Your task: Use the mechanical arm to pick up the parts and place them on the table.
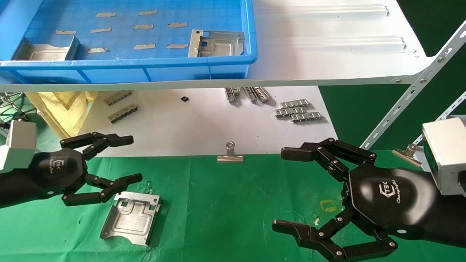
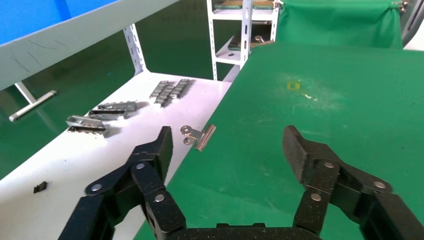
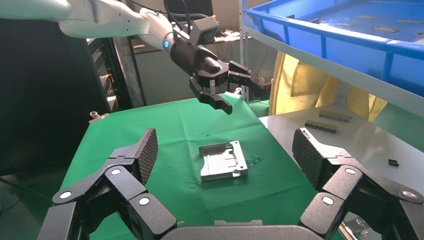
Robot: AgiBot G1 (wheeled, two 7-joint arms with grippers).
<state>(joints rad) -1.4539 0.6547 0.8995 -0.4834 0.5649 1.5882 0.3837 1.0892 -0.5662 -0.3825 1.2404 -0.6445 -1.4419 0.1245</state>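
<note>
One silvery part (image 1: 131, 217) lies flat on the green table (image 1: 233, 203) at the near left; it also shows in the right wrist view (image 3: 223, 161). Two more parts sit in the blue bin (image 1: 153, 69) on the shelf, one at the right (image 1: 215, 43) and one at the left (image 1: 45, 50). My left gripper (image 1: 133, 158) is open and empty, hovering well above and behind the part on the table. My right gripper (image 1: 282, 189) is open and empty over the right of the table. Both wrist views show wide-open fingers with nothing between them.
The white shelf (image 1: 327, 54) overhangs the back. A lower white board (image 1: 204, 123) holds small grey ridged strips (image 1: 297, 111) and clips. A silver binder clip (image 1: 230, 154) holds the cloth's back edge. A slanted shelf strut (image 1: 411, 94) stands at right. A yellow mark (image 1: 329, 205) is on the cloth.
</note>
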